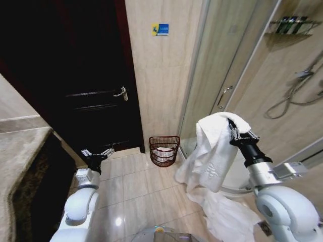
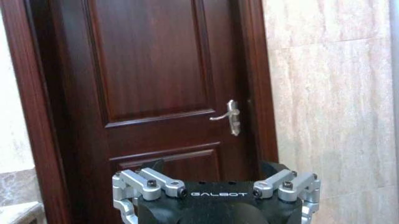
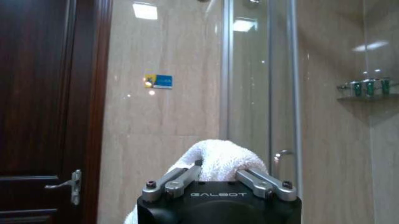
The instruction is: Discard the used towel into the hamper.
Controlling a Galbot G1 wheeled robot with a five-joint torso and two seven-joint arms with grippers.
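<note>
I had the towel (image 1: 214,151) pinched in my right gripper (image 1: 233,132), draped below its fingers; the hamper (image 1: 164,150) stood well beyond, not yet reached. My left gripper (image 1: 97,154) idled, fingers spread.

The right end effector (image 3: 218,173) is clamping a white towel (image 3: 215,158), facing a beige tiled wall (image 3: 162,126) between a dark door (image 3: 37,107) and glass shower enclosure (image 3: 262,84).
</note>
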